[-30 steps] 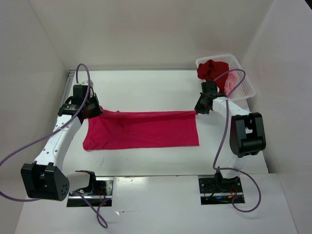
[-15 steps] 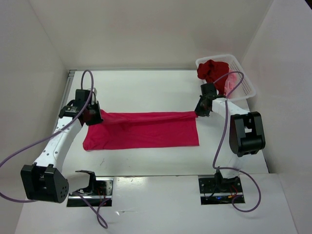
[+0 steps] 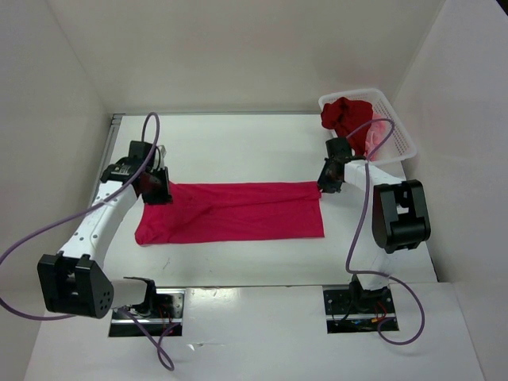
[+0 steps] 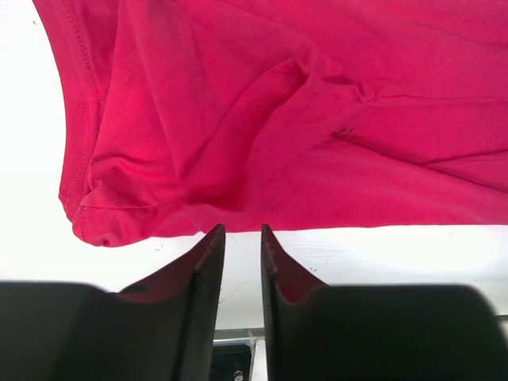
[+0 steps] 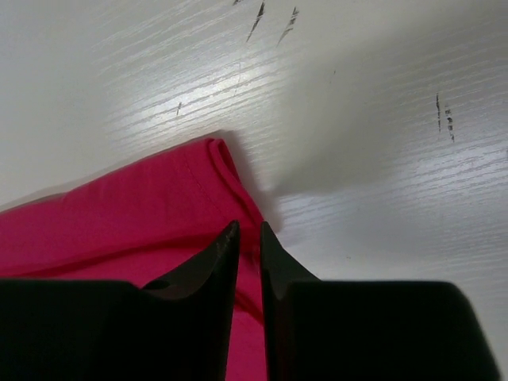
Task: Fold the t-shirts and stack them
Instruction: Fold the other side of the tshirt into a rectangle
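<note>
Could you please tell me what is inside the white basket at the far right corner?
The basket holds a crumpled dark red shirt and, beside it, a light pink shirt; anything beneath them is covered.

We've let go at both ends. The left gripper point(image 3: 157, 189) and right gripper point(image 3: 324, 187) had the crimson-pink shirt point(image 3: 230, 213) pinched at its far corners. Now the jaws stand slightly apart with nothing between them. The far edge was lifted and taut and now lies flat. The left gripper has nudged in towards the shirt.
</note>
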